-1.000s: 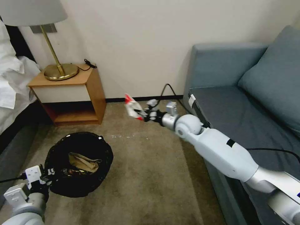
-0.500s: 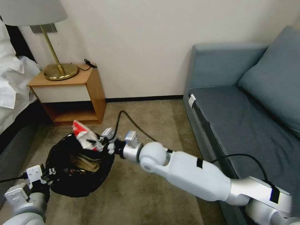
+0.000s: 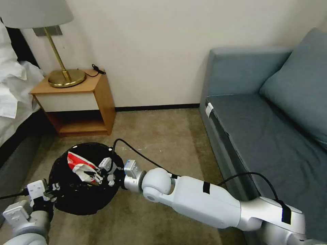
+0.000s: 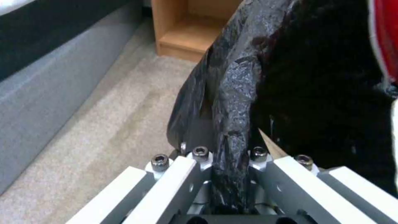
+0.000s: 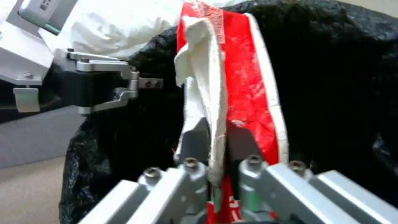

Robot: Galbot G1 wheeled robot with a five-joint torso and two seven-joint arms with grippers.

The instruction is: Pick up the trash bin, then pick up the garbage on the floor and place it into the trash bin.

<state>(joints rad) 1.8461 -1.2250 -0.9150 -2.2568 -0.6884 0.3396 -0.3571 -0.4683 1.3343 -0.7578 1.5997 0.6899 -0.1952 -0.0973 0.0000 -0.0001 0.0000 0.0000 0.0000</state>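
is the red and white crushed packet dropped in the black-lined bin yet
Not yet. The red-and-white crushed packet is pinched in the right gripper, held over the black-lined trash bin, whose rim the left gripper clamps.

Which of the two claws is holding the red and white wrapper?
The right gripper, shut on the red-and-white packet over the trash bin. The left gripper grips the bin's rim instead.

The red-and-white crushed packet (image 3: 81,166) and the right gripper (image 3: 102,174) cover part of the trash bin (image 3: 68,200) interior, so some of its contents stay hidden. The lamp (image 3: 35,13) shade is cut by the head view's top edge.
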